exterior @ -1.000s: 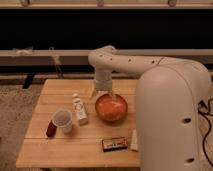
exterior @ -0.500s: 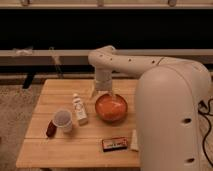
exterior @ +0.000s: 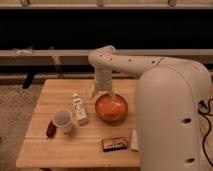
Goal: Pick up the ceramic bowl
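The ceramic bowl (exterior: 111, 107) is round, shallow and orange-red with a darker rim. It sits on the wooden table (exterior: 50, 150), right of centre. My gripper (exterior: 103, 94) hangs down from the white arm at the bowl's far left rim, with its fingers well above the rim. The arm's wide white body covers the table's right side.
A small translucent plastic cup (exterior: 62, 120) stands upright at the left, with a dark red item (exterior: 50, 128) beside it. A white bottle (exterior: 79, 109) lies between cup and bowl. A dark flat packet (exterior: 114, 144) sits near the front edge.
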Action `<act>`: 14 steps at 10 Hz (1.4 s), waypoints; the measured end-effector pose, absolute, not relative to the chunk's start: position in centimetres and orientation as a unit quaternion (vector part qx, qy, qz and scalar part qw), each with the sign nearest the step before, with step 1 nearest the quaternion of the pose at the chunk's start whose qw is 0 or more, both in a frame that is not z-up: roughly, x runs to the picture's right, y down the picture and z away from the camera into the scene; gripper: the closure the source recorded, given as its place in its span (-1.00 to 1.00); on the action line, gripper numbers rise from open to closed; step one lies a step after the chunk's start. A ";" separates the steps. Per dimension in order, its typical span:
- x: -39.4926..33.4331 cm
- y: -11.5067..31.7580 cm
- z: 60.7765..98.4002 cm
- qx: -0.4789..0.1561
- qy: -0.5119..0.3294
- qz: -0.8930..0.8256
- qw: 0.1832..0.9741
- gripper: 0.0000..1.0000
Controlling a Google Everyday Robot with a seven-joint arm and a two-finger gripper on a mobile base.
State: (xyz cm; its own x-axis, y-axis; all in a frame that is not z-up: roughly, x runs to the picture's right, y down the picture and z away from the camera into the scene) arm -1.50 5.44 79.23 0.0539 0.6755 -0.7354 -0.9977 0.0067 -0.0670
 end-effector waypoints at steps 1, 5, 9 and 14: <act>-1.5 5.4 79.2 -0.305 0.264 0.635 0.659 -0.60; -1.1 5.4 79.6 -0.302 0.266 0.638 0.656 -0.60; 5.2 4.8 85.9 -0.278 0.278 0.666 0.634 -0.60; 11.8 6.3 90.8 -0.252 0.299 0.700 0.598 -0.60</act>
State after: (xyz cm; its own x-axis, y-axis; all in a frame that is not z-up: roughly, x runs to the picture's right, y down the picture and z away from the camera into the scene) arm 11.77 6.29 90.75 -0.1583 0.6866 -0.7096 -0.9874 -0.1068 0.1169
